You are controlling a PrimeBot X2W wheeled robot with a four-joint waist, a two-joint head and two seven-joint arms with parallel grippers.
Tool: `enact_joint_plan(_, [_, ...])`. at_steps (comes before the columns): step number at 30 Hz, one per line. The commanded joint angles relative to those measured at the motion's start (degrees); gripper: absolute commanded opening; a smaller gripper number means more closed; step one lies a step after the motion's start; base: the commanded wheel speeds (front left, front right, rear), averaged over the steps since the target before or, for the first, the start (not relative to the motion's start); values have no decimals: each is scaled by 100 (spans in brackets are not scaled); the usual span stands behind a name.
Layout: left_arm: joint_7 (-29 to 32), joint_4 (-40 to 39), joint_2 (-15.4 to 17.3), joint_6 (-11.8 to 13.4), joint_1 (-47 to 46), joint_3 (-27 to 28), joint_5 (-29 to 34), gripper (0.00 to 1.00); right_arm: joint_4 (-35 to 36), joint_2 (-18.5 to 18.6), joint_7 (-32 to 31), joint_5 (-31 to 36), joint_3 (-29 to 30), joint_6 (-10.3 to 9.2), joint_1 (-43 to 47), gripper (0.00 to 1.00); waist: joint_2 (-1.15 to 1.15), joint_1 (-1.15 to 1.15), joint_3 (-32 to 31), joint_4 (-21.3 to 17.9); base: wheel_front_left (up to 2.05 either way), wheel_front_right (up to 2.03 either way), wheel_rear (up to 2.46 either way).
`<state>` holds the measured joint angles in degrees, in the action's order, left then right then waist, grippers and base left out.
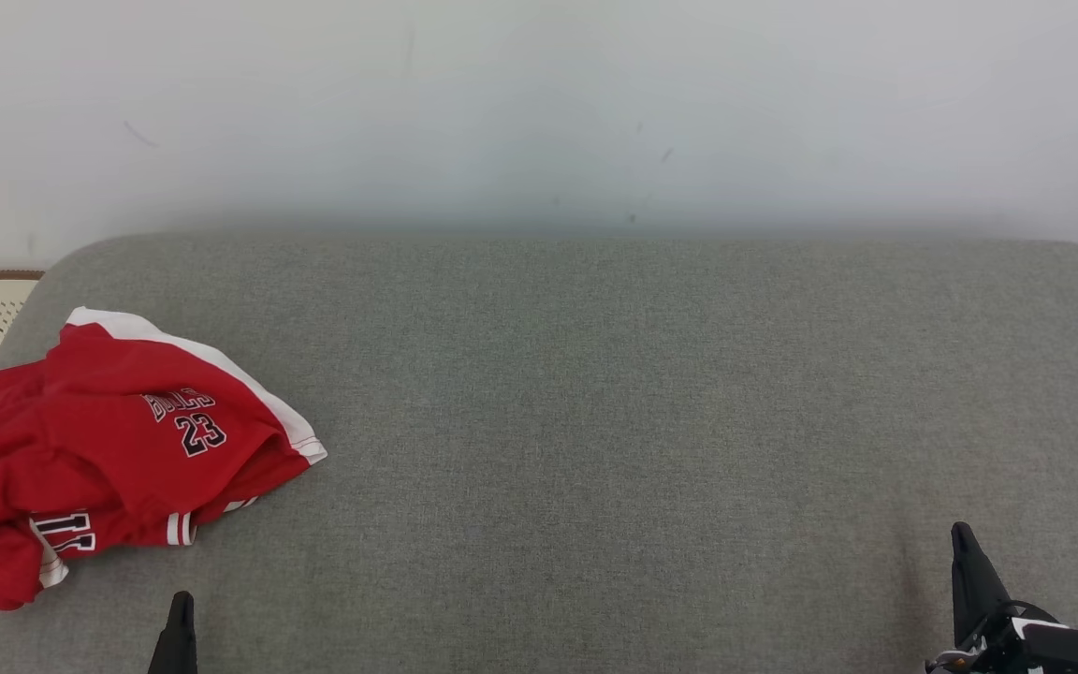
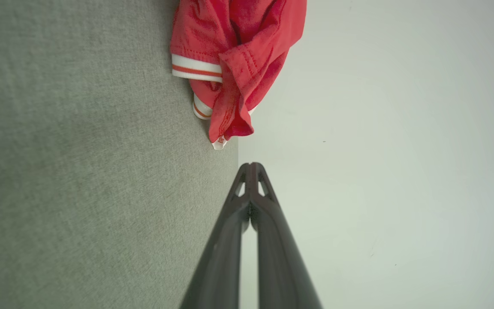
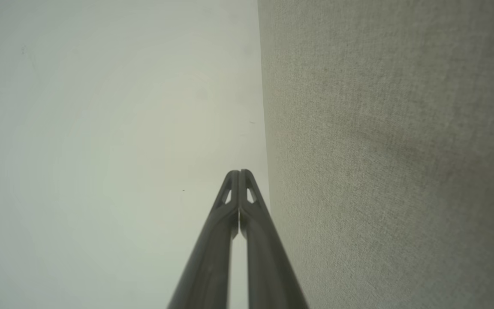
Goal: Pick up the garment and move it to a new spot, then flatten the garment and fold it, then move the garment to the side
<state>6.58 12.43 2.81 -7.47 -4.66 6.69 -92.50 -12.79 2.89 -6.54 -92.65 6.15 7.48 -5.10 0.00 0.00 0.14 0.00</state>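
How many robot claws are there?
2. The left gripper pokes up at the bottom left, near the red garment; the right gripper at the bottom right. Both are shut. None seem hidden.

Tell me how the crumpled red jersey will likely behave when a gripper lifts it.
The red jersey lies in soft overlapping folds, so it will probably hang limp and unfurl when lifted. Its thin-looking fabric suggests it is light. Bunched layers mean a pinch may catch several at once.

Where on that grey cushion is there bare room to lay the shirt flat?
The grey cushion is bare across its middle and right, from the red garment to the right gripper, back to the wall. It is crowded only far left, where the garment lies crumpled beyond the left gripper.
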Motion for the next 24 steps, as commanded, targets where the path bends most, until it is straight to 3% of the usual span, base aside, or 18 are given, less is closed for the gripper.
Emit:
enact_joint_plan(1, [13, -12, 19, -15, 13, 16, -7, 0, -1, -13, 12, 30, -6, 3, 14, 0, 0, 0, 0, 0, 0, 0, 0])
enact_joint_plan(15, [13, -12, 19, -15, 13, 16, -7, 0, -1, -13, 12, 30, -4, 3, 14, 0, 0, 0, 0, 0, 0, 0, 0])
enact_joint_plan(16, [-1, 0, 0, 0, 0, 0, 0, 100, 0, 0, 0, 1, 1, 0, 0, 100, 0, 0, 0, 0, 0, 0, 0])
enact_joint_plan(24, [-150, 98, 12, 1, 9, -28, 236, 100, -74, 52, 135, 187, -140, -1, 8, 100, 0, 0, 2, -3, 0, 0, 0])
